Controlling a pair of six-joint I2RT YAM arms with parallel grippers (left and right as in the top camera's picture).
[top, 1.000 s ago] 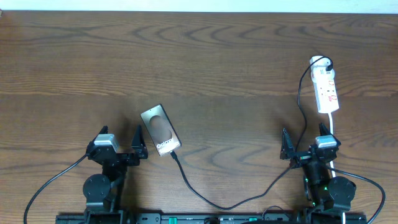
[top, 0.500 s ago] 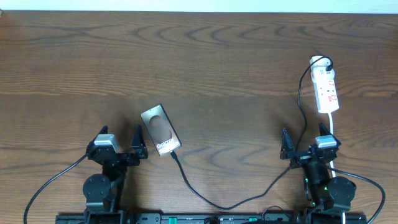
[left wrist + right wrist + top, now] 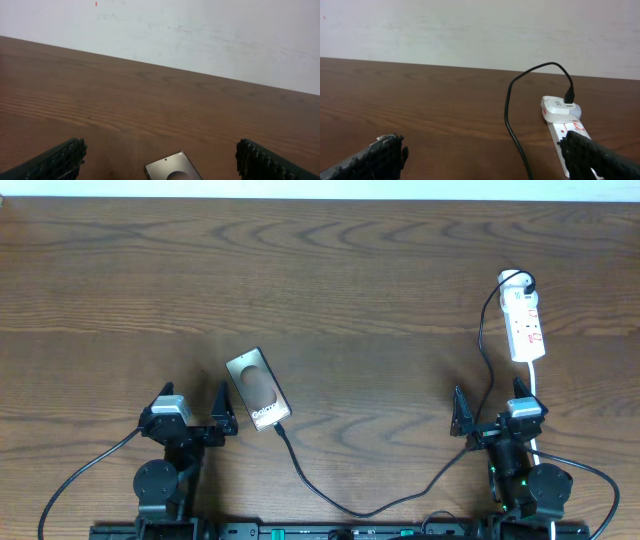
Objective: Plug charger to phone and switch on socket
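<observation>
left hand [image 3: 195,412] spread, empty | right hand [image 3: 489,412] spread, empty | charger [image 3: 330,500] lies between phone [image 3: 258,388] and socket [image 3: 524,325], passing right hand

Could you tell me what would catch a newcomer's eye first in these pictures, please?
Most striking is the small flat silver phone with white lettering, lying at an angle left of centre on the brown wooden table. A long thin black cable snakes from the phone's near edge along the table's near side and up to the narrow white power strip at the far right.
</observation>
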